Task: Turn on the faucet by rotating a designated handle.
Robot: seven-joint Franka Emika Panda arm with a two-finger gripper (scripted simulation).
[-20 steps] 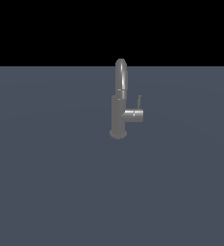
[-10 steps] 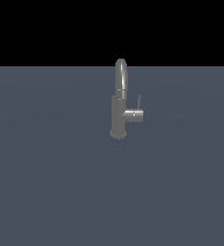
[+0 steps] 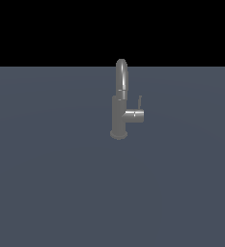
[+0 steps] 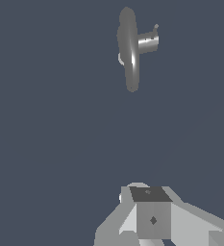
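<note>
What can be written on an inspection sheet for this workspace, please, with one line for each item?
Surface: flat, plain blue-grey floor; no marks seen.
Faucet: upright grey body on a round base, with an arched spout on top and a stubby cylinder on the exterior view's right.
Handle: thin dark lever standing up from the end of that cylinder; nothing touches it.
Clutter: nothing seen.
Gripper: only a grey block shows at the edge of the wrist view, well apart from the faucet; fingers not clear, so open or shut cannot be told. Absent from the exterior view.
Cables: nothing seen.
Surroundings: black background above the floor.
</note>
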